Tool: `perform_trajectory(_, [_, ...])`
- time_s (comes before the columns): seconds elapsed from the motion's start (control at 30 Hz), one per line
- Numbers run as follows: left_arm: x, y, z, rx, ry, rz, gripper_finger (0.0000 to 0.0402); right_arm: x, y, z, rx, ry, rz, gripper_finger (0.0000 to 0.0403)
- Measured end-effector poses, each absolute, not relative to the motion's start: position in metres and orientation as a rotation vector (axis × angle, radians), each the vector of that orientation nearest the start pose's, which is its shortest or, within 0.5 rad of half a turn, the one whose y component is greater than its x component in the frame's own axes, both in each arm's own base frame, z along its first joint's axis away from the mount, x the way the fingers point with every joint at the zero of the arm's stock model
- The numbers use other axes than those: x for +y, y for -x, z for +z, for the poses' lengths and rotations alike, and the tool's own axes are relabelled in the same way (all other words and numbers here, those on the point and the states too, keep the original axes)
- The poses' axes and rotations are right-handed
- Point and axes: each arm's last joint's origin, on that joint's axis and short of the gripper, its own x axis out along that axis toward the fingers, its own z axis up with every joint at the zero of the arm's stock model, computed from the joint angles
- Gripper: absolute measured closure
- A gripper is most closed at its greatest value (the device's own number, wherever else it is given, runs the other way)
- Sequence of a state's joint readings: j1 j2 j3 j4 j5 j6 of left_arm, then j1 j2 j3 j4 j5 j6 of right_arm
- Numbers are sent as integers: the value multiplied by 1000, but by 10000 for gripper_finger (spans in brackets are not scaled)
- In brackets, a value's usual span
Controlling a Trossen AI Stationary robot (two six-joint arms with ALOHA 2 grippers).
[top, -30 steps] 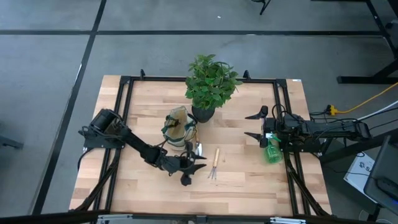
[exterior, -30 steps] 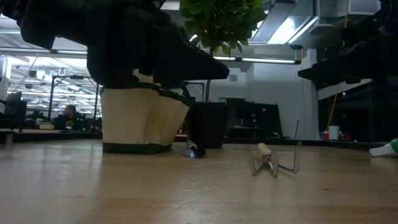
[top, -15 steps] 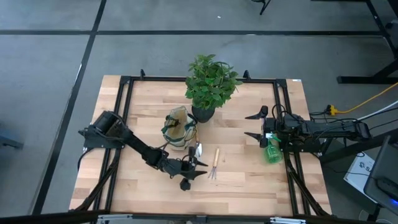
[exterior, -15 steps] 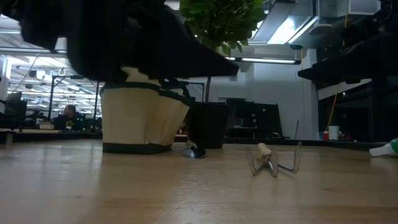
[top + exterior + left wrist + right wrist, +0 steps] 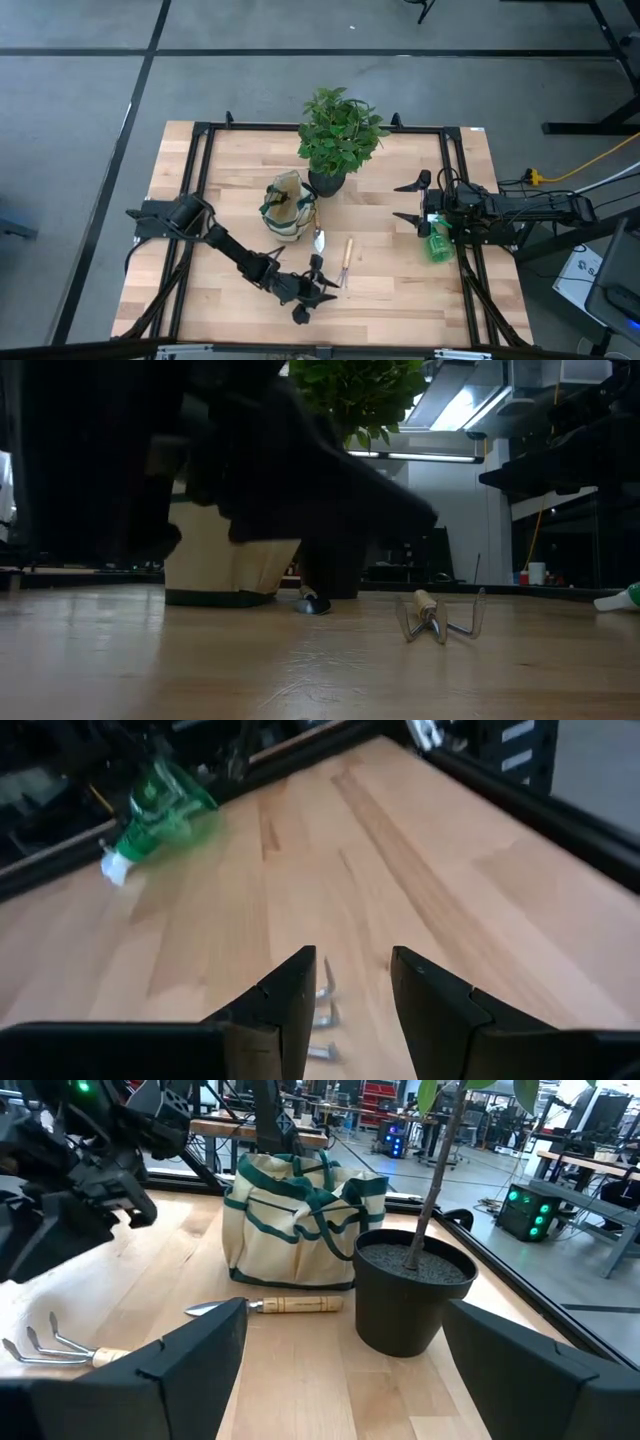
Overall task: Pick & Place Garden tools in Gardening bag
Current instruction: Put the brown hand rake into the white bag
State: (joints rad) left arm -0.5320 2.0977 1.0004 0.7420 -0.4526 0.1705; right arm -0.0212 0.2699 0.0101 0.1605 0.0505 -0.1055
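So my left tool (image 5: 322,283) has swung off the bag (image 5: 284,207) and now hovers by the hand fork (image 5: 344,263) on the bench (image 5: 400,290), fingers apart and empty. Looks like fork's next. Right tool (image 5: 412,202) waits open near the spray bottle (image 5: 437,244).

In the low view the left arm (image 5: 200,450) is a dark blur that covers much of the gardening bag (image 5: 215,565) and the plant pot (image 5: 335,575). The spray bottle (image 5: 622,598) is cut off by that picture's edge. In the left wrist view the hand fork (image 5: 325,1020) shows only its prongs between the jaws.
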Motion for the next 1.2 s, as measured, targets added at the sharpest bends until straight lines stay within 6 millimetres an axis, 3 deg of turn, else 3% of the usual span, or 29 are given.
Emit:
perform_trajectory(0.33, [-181, -360, 78, 419, -245, -50, 274, -4, -114, 159, 103, 107, -66, 62])
perform_trajectory(0.97, [-175, -364, 77, 432, -129, -88, 276, -4, -114, 159, 102, 107, -66, 62])
perform_trajectory(1.2, [-175, -365, 77, 433, -127, -89, 327, -4, -114, 159, 103, 107, -66, 62])
